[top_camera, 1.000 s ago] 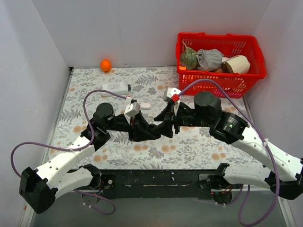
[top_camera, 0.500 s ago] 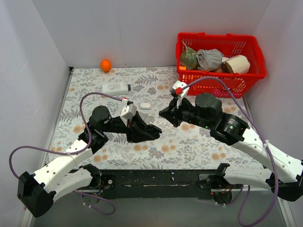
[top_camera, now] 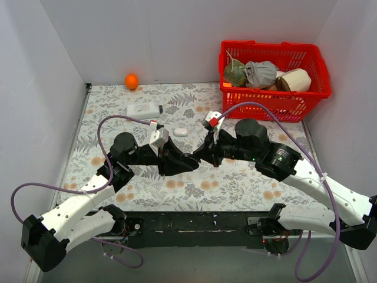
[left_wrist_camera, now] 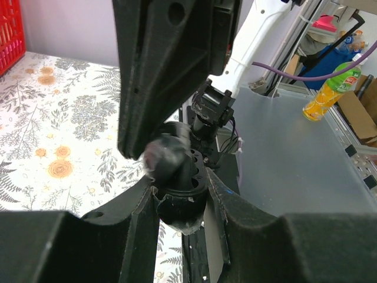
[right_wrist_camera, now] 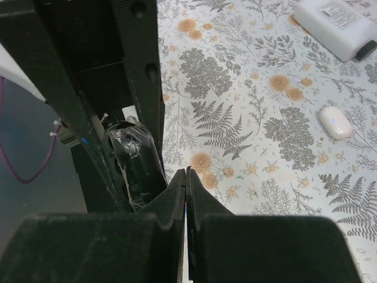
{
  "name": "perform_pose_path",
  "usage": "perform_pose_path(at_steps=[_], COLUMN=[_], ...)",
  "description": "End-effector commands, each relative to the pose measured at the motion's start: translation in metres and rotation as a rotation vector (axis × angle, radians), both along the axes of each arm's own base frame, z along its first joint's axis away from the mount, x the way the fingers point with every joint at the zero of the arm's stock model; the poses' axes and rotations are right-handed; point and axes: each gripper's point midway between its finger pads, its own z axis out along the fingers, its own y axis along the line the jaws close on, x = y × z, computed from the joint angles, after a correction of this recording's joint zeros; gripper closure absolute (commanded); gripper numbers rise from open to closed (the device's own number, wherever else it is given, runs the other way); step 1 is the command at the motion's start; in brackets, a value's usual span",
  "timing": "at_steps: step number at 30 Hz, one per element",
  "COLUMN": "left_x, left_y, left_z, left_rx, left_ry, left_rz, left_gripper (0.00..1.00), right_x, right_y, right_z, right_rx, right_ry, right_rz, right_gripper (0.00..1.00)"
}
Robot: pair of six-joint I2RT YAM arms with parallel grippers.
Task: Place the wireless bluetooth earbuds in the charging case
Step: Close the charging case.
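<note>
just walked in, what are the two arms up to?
Left gripper is shut on the black charging case and holds it mid-table. Right gripper, fingers closed together, has its tip at the case's open top, apparently seating an earbud. The bud itself is too blurred to confirm.

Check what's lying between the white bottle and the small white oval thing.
Nothing: only bare flowered cloth separates the bottle from the oval thing, clear in the right wrist view.
</note>
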Motion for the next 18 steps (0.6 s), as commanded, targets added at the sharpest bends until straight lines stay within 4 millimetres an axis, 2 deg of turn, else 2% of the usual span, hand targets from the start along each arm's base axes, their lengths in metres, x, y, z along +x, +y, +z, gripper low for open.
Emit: perform_pose_path(at_steps=[1,9,11,12,13,14,16,17,18], left_x=[0.004,0.009,0.019,0.027,0.036,0.061,0.084,0.112,0.124], left_y=[0.001,0.0,0.0,0.001,0.001,0.004,0.01,0.019,0.024], left_z=[0.003,0.003,0.003,-0.004,-0.008,-0.017,-0.036,-0.051,-0.063], left_rx=[-0.019,-0.017,-0.015,0.009,0.024,0.045,0.086,0.115,0.147], left_ry=[-0.029,-0.021,-0.008,0.016,0.03,0.06,0.125,0.178,0.236], left_rz=[0.036,0.061,0.118,0.163,0.211,0.345,0.484,0.633,0.697], left_gripper=[1.0,1.0,1.0,1.0,1.0,1.0,1.0,1.0,1.0], right_x=[-0.013,-0.01,0.016,0.029,0.048,0.053,0.062,0.063,0.063], right_y=[0.005,0.001,-0.012,-0.022,-0.04,-0.047,-0.06,-0.062,-0.064], right_z=[0.02,0.014,0.013,0.011,0.01,0.002,-0.007,-0.015,-0.037], right_rx=[0.082,0.065,0.055,0.041,0.029,0.024,0.029,0.023,-0.015], right_ry=[-0.042,-0.044,-0.047,-0.049,-0.066,-0.043,-0.029,-0.012,0.015], right_rz=[0.086,0.054,-0.13,-0.225,-0.373,-0.43,-0.503,-0.515,-0.524], right_gripper=[0.99,0.99,0.99,0.99,0.99,0.99,0.97,0.92,0.91])
